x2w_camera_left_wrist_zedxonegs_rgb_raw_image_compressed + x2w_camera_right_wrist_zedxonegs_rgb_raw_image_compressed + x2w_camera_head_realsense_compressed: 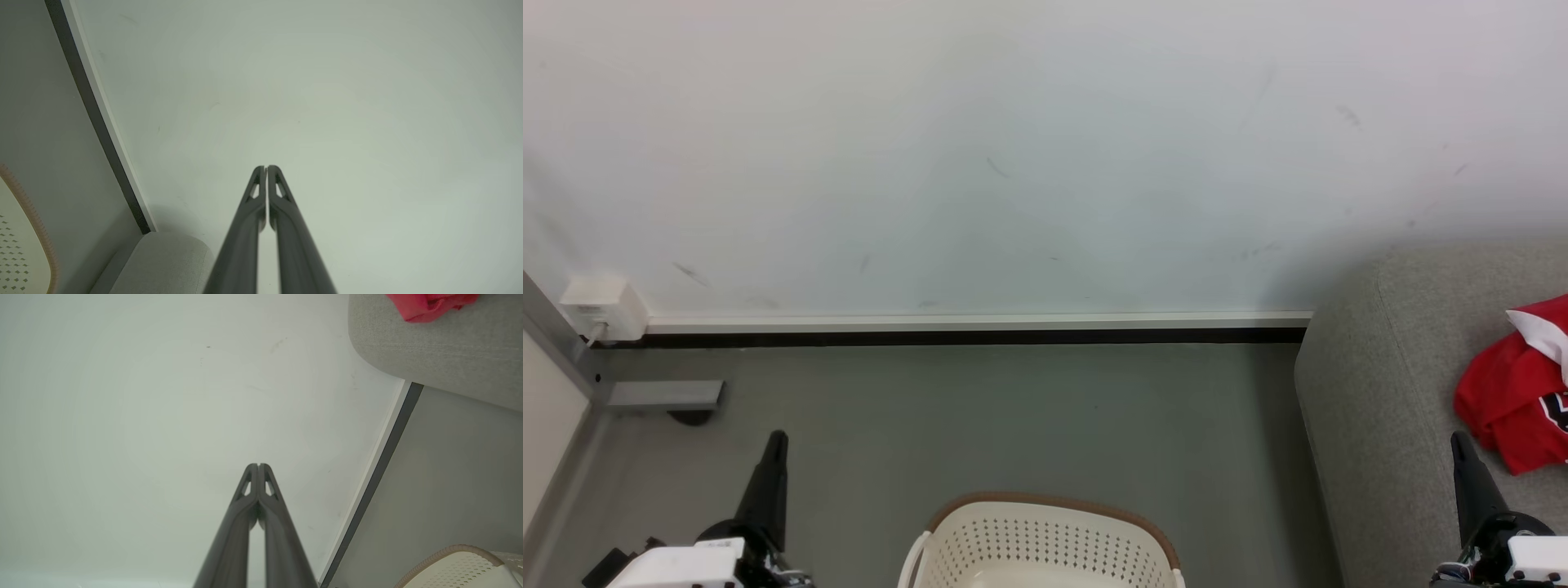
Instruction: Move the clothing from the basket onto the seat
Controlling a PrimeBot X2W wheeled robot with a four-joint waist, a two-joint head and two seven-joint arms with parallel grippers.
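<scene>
The red clothing (1517, 400) with white trim lies crumpled on the light-grey seat (1388, 384) at the right edge of the head view; a red fold of the clothing (429, 304) also shows on the seat (445, 347) in the right wrist view. The white perforated basket (1045, 543) with a brown rim stands on the floor at bottom centre, and what shows of its inside holds nothing. My left gripper (777, 439) is shut at lower left, its fingertips (266, 168) together and holding nothing. At lower right my right gripper (1459, 441) is shut beside the clothing, tips (258, 465) together.
A pale wall (1013, 163) with a white and black baseboard (972, 328) runs behind. A white socket box (603, 309) and a grey metal foot (666, 396) sit at far left. Grey floor (1013, 416) lies between basket and wall.
</scene>
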